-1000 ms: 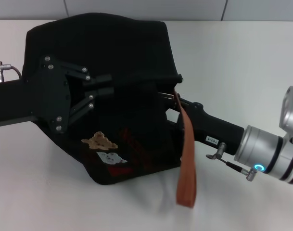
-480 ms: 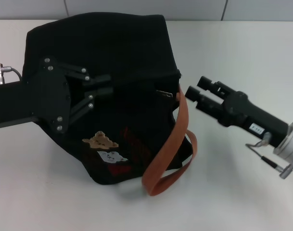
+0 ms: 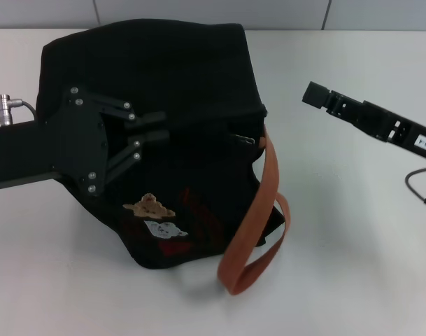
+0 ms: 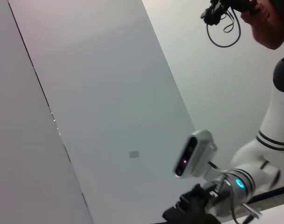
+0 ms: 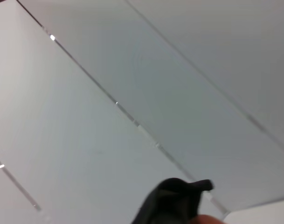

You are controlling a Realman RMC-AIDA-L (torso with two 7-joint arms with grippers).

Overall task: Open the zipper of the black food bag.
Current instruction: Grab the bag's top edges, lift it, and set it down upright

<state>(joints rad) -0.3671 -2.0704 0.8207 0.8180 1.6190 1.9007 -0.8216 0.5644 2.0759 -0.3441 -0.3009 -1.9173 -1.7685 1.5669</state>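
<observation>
The black food bag (image 3: 171, 133) sits on the white table (image 3: 338, 280), a boxy fabric shape filling the left and middle of the head view, its near face tilted toward the camera. On that face are a tan bear patch (image 3: 149, 206) and a white one (image 3: 164, 229) just below it, with red lettering beside them.

The left gripper (image 3: 157, 126) reaches in from the left edge, its arm lying level and its black linkage plate set against the bag's left side. Its two fingers (image 3: 154, 117) point toward the bag's middle, lying close together over the fabric; whether they pinch any cloth cannot be told.

The right gripper (image 3: 316, 94) hovers well apart from the bag, on the right, its slim black body slanting up and away toward the far side. Its fingers are open, holding nothing.

An orange-brown strap (image 3: 258, 224) hangs from the bag's right edge and loops down onto the table.

The zipper (image 3: 244, 139) shows only as a small silver pull tab at the bag's right edge, just beside the top of the strap.
</observation>
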